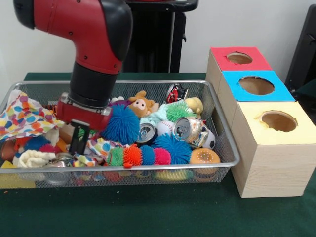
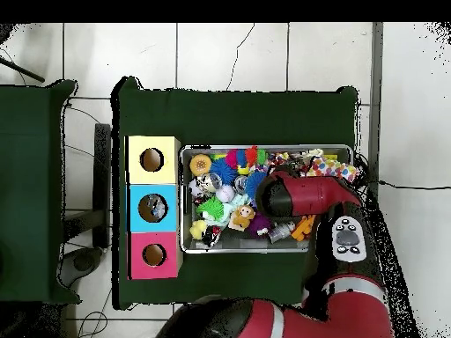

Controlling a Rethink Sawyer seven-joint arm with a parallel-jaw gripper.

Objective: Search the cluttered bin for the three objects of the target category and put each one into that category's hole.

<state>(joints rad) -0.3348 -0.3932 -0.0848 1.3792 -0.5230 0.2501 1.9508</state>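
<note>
A wire mesh bin [image 1: 228,146] [image 2: 184,239] is heaped with toys. On the heap lie a silver drink can [image 1: 188,129], a second can [image 1: 146,133] and a crushed red can [image 1: 176,92]. There are also a baseball [image 1: 165,127], a small soccer ball [image 1: 210,140], an orange ball [image 1: 204,157] and a big blue spiky ball [image 1: 121,124]. A brown plush animal [image 1: 143,104] lies at the back. My gripper [image 1: 77,140] reaches down into the bin's left part, among cloth and toys. The arm [image 2: 299,195] hides it from above.
Three wooden boxes stand in a row beside the bin, each with a round hole: red top [image 1: 239,59] [image 2: 154,255], blue top [image 1: 256,85] [image 2: 152,208], yellow top [image 1: 278,121] [image 2: 151,159]. Spotted cloth [image 1: 23,116] drapes over the bin's left end. Green cloth covers the table.
</note>
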